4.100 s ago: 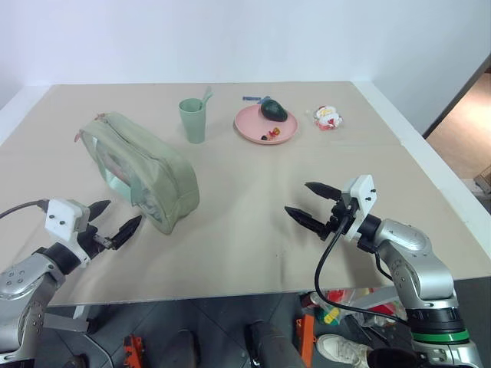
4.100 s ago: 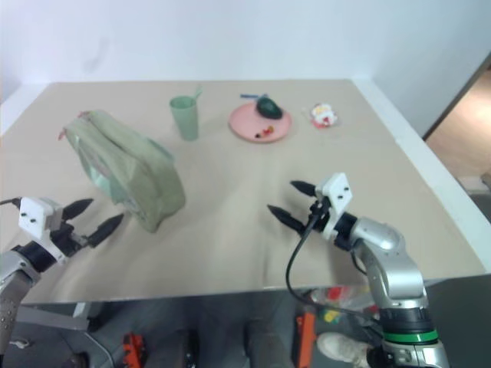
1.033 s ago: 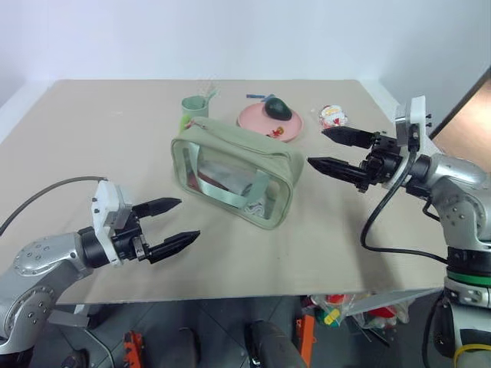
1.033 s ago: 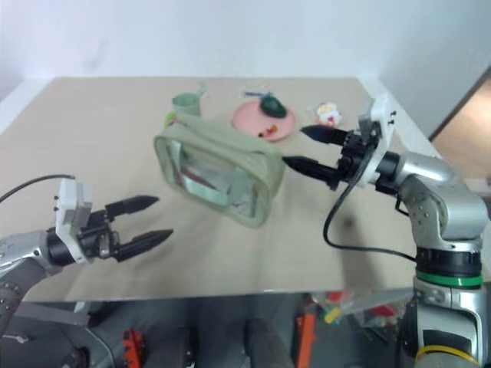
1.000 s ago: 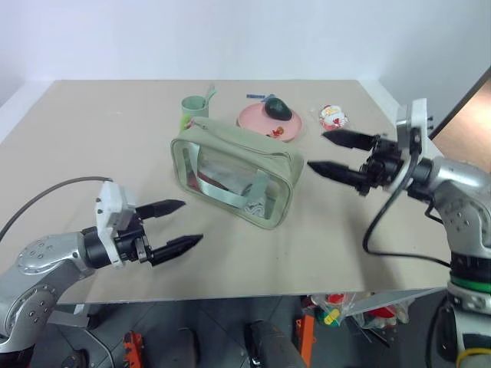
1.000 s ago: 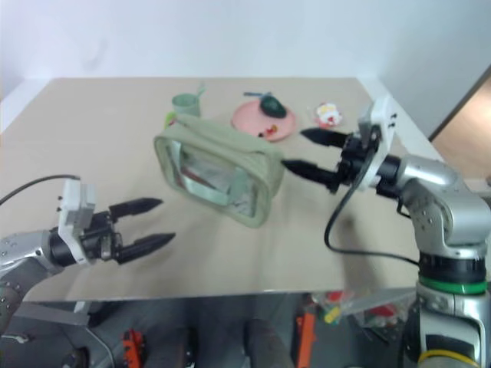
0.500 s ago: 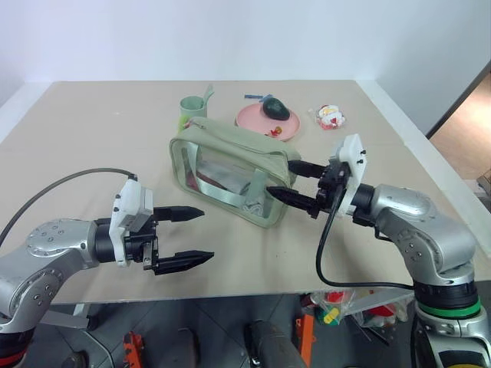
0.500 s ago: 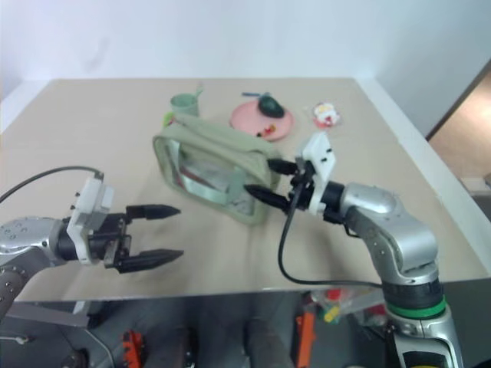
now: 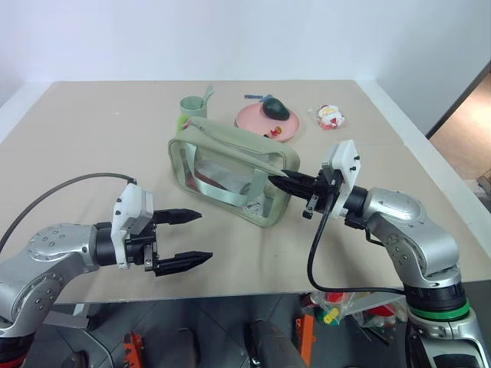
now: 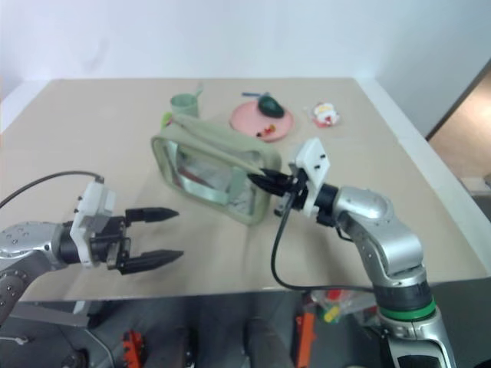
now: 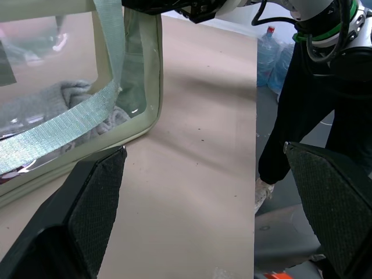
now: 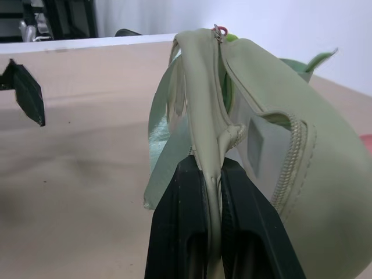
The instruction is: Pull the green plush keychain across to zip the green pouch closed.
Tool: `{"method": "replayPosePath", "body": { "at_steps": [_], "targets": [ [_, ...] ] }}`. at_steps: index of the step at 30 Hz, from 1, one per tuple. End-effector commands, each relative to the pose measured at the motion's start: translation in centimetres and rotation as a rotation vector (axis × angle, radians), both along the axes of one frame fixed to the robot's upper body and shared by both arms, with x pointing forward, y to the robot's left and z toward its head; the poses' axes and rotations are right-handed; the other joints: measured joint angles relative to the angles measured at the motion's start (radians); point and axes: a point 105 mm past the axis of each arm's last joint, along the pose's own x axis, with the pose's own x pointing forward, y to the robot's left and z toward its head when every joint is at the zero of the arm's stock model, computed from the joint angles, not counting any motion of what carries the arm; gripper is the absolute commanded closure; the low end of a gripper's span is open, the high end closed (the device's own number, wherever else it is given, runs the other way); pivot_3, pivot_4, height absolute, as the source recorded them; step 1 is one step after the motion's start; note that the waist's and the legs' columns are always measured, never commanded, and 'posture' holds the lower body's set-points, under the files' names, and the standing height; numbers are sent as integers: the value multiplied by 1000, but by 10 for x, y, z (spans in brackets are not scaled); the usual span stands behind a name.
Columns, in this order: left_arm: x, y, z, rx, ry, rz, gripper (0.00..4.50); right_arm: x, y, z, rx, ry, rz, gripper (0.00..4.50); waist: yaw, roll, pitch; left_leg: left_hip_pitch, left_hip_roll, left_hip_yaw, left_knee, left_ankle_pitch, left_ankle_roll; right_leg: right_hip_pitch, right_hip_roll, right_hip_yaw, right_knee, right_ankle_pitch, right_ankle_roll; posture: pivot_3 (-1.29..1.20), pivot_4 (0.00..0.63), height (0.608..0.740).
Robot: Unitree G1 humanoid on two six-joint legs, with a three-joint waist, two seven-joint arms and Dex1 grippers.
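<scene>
We see the green pouch (image 9: 230,176) standing mid-table (image 9: 92,138), its zipper open. The green plush keychain (image 9: 183,122) peeks out at the pouch's left end, beside the pale green cup (image 9: 192,106). At the pouch's right end the right gripper (image 12: 212,174) pinches the fabric; the left gripper (image 9: 188,238), jaws spread, hovers in front of the pouch.

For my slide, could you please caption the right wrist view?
Right gripper pinching the green pouch at its end seam.
</scene>
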Motion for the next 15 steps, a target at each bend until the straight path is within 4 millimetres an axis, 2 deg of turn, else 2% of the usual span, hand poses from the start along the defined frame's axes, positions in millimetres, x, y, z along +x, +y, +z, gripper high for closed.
{"method": "replayPosePath", "body": {
  "at_steps": [1,8,12,15],
  "targets": [
    [-1,-1,6,-9,-36,0,0,-10,5,31,67,-150,125,4479,0,0,0,0,0,0,0,0,0,0,0,0,0,0,0,0,150,740],
    [0,-2,5,-10,-37,1,0,-3,-8,37,25,-205,245,4479,1,0,0,0,0,0,0,0,0,0,0,0,0,2,3,0,150,740],
    [0,-1,5,-4,-38,9,0,-2,-14,25,-60,-214,293,4479,1,0,0,0,0,0,0,0,0,0,0,-1,0,2,3,0,150,740],
    [0,-1,6,-3,-41,13,0,1,-17,27,-75,-237,291,4479,1,0,0,0,0,0,0,0,0,0,0,0,0,2,3,0,150,740]
  ]
}}
